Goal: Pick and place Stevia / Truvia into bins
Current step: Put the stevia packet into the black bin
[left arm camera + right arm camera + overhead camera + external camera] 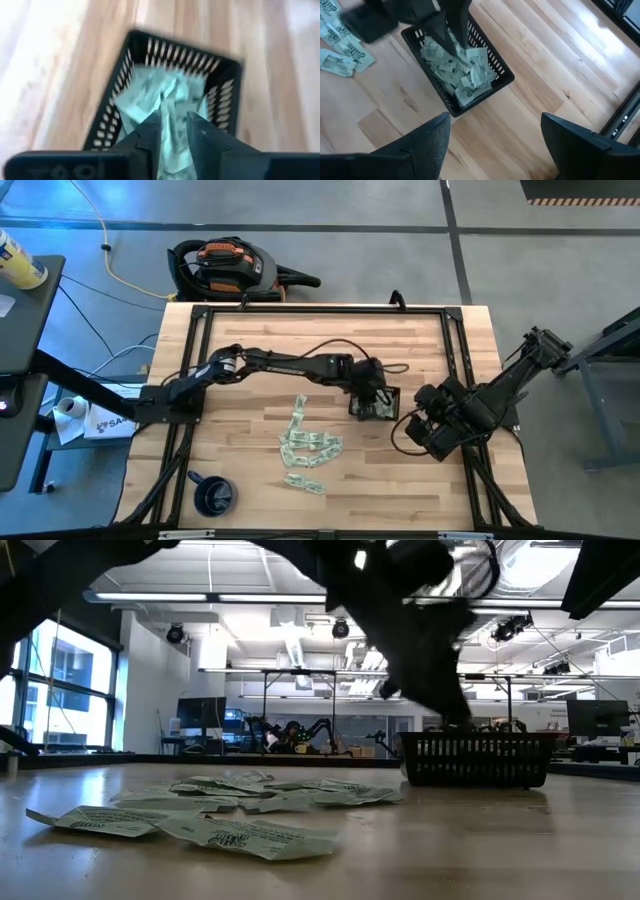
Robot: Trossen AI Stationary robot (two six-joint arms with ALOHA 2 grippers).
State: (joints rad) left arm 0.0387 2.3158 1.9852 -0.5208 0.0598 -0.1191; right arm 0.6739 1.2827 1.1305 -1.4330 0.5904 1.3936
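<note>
At the far left of the table a dark blue mug [213, 496] stands near the front edge, well apart from the work and playing no part in it. Right of it, the loose sachets [308, 447] lie scattered flat on the wood in a rough trail toward the table's middle; in the low view they rest in overlapping layers [235, 810], so each likely needs lifting by an edge.

The left arm reaches across from the left side, and the left gripper [174, 131] hangs directly over the black tray [376, 404], presumably so a sachet drops inside and not on the rim. Its 2 fingers [150, 135] stand slightly parted, with pale paper showing in the gap; whether they pinch a sachet or merely frame those lying below cannot be told. The tray already holds a crumpled heap of sachets [455, 70], which suggests the task is well along, though many remain on the table.

Farthest right, the right gripper [492, 132] waits just beside the tray, fingers spread wide and empty, clear of the left arm's path.
</note>
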